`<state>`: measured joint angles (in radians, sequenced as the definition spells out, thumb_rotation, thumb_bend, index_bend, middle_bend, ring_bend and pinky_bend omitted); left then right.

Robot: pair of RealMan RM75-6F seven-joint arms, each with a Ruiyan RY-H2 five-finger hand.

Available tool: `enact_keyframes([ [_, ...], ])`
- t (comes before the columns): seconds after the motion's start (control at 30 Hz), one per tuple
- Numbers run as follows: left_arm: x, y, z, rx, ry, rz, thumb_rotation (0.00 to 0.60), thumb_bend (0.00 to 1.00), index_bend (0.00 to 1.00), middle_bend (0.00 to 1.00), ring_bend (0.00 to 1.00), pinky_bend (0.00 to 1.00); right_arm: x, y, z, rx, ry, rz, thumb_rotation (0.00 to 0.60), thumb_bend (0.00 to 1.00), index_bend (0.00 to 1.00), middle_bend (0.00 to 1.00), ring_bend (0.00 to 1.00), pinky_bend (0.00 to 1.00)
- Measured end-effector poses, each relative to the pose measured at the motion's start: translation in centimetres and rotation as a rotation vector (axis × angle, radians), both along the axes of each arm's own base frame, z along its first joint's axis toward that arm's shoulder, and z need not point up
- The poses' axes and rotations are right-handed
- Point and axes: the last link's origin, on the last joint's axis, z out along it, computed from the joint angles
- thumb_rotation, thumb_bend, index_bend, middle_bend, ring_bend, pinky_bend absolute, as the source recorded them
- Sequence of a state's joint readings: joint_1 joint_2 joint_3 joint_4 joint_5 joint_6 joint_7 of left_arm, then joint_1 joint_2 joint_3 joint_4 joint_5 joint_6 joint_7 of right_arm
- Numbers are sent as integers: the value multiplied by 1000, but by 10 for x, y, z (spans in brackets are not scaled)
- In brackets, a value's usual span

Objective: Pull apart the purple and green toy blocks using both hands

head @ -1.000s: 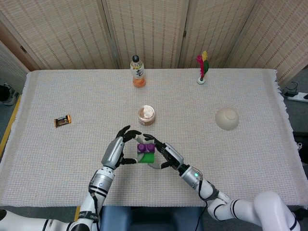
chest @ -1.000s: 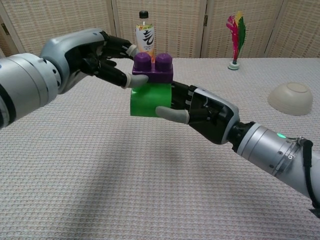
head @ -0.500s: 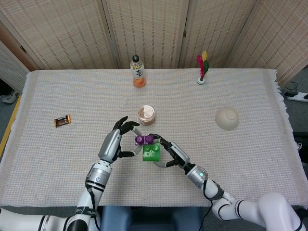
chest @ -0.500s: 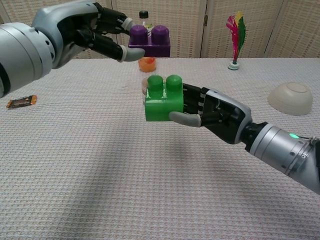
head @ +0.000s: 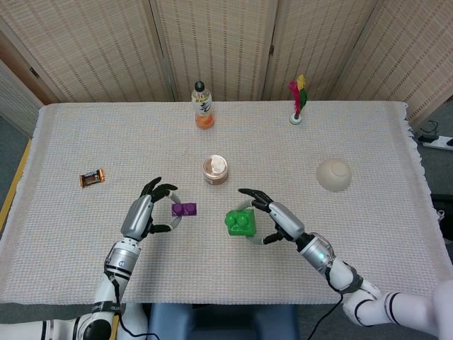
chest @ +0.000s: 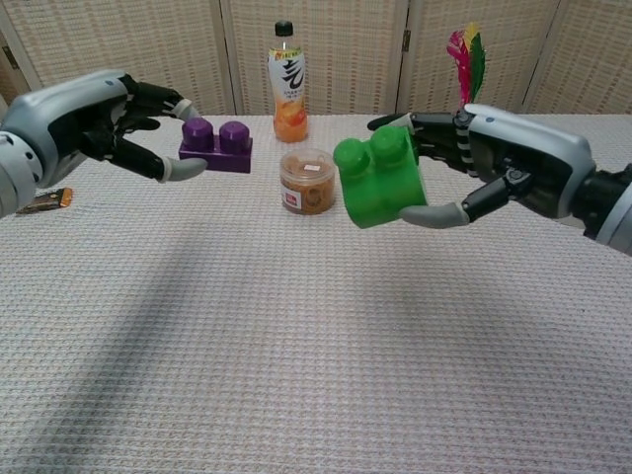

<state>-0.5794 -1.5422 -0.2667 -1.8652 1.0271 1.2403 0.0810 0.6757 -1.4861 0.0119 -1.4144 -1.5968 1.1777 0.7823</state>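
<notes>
A: Block status?
B: Apart. Left hand point(chest: 94, 123) pinches the flat purple plastic toy block point(chest: 216, 145); right hand point(chest: 494, 158) grips the chunky green plastic toy block point(chest: 377, 181). Both held above the table's point(head: 85, 269) front-middle.

Both views are evenly and brightly lit, with soft light that seems to come from overhead. In the chest view a broad, diffuse shadow point(chest: 148, 326) lies across the lower left of the woven cloth point(chest: 326, 395) (its edges too soft to trace). No glare or blown highlights show. The head view is sharp across the frame; the chest view's near arm parts at the left and right edges look slightly soft and stretched.
</notes>
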Motion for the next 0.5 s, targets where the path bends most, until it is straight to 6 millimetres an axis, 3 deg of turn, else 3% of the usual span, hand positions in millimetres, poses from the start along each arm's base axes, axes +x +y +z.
enact_keyframes([
  [0.27, -40, -2, -28, -52, 116, 24, 600, 587, 791, 293, 55, 0, -31, 2, 39, -156, 401, 13, 600, 331, 623, 94, 51, 0],
  [0.5, -57, 2, -56, -107, 149, 55, 600, 588, 791, 294, 55, 0, -65, 9, 40, -140, 588, -56, 600, 331, 623, 90, 45, 0],
])
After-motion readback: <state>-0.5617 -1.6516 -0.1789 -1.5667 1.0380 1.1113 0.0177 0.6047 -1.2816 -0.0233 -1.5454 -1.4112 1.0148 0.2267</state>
